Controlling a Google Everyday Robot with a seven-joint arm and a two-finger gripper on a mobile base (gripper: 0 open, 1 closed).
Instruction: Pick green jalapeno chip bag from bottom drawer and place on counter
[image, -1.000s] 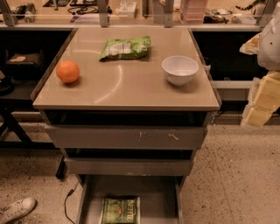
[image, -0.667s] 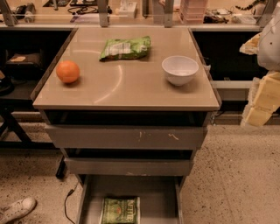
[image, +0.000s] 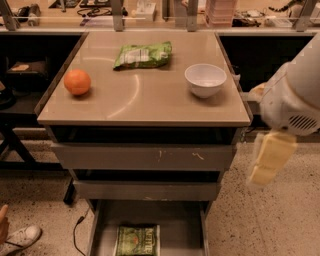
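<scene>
Open from above: bottom drawer (image: 150, 215), narrowed by side walls and drawer fronts (image: 145, 157) above its back. On counter (image: 150, 107), free middle between orange (image: 77, 82), bowl (image: 205, 79), pale bag (image: 143, 55). Gripper (image: 270, 160) off counter's right side.

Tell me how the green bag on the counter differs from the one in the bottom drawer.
The paler green bag has a large white patch; the green jalapeno chip bag is darker. The paler green bag lies crosswise on the counter; the green jalapeno chip bag lies lengthwise in the bottom drawer. Both lie flat. The gripper hangs right of the counter, touching neither.
</scene>
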